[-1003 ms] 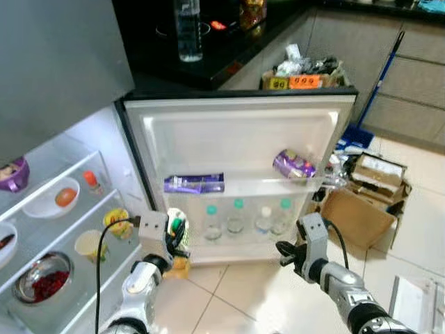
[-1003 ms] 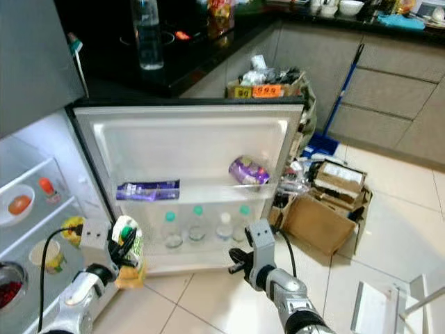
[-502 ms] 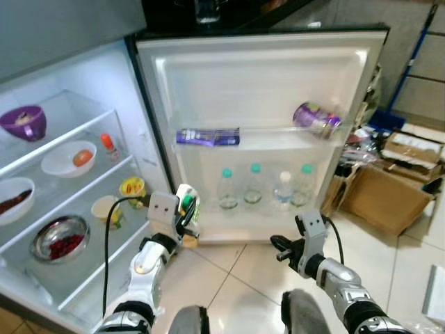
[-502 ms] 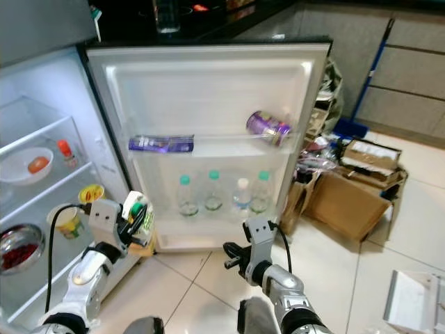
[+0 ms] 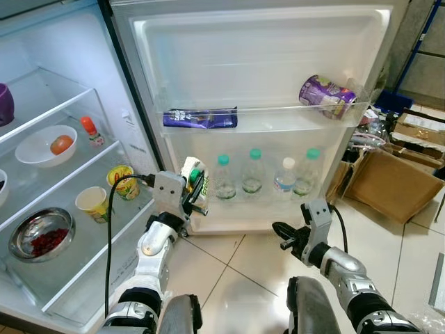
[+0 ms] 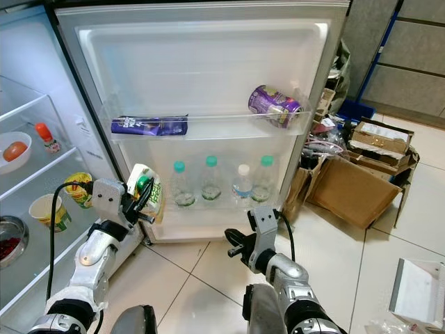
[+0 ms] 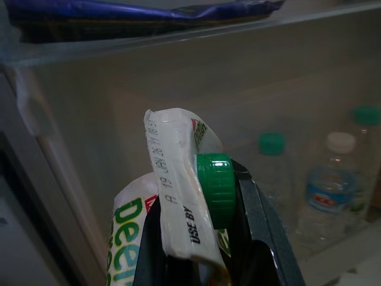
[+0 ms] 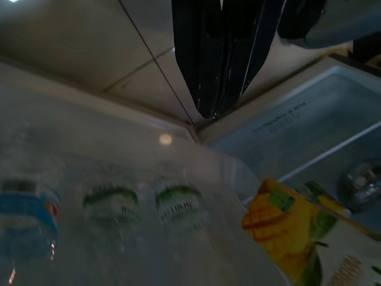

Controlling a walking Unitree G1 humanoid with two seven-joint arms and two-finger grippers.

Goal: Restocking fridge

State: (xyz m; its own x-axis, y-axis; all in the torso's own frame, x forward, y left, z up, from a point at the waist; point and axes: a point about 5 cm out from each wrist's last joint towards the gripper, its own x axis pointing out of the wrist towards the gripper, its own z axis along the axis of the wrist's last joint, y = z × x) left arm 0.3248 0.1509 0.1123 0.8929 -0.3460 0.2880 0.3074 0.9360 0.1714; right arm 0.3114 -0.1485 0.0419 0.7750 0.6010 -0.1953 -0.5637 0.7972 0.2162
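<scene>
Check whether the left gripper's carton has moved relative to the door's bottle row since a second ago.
Yes. The carton in the left gripper has risen from below the water bottles to level with them, nearer the leftmost.

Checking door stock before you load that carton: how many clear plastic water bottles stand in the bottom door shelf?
4, side by side in the bottom door shelf: three green-capped clear plastic bottles and one white-capped bottle third from the hinge side. Nothing appears hidden behind them.

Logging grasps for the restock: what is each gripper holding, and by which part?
The left gripper holds a juice carton by its top, jaws straddling the green cap. The right gripper holds nothing, jaws together.
</scene>
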